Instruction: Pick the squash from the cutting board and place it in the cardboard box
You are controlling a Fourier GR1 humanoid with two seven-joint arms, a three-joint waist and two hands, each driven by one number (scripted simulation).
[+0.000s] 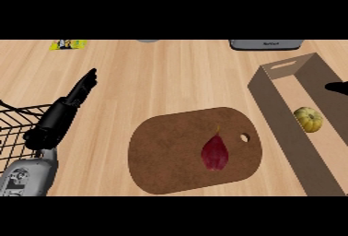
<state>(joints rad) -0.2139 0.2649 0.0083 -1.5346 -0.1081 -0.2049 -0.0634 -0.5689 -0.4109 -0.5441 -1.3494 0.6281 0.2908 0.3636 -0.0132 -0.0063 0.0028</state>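
Since the squash [309, 119] already lies inside the cardboard box [275, 99], placing looks done | cutting board [170, 154] keeps only a red leaf [215, 153] | right hand [337, 87] barely shows at the box's far edge, fingers can't be told | left hand [80, 92] resting, fingers straight, holding nothing | wire basket [14, 126] at left, contents unseen

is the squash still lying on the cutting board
No, the squash lies inside the cardboard box; the cutting board holds only a red leaf-shaped item.
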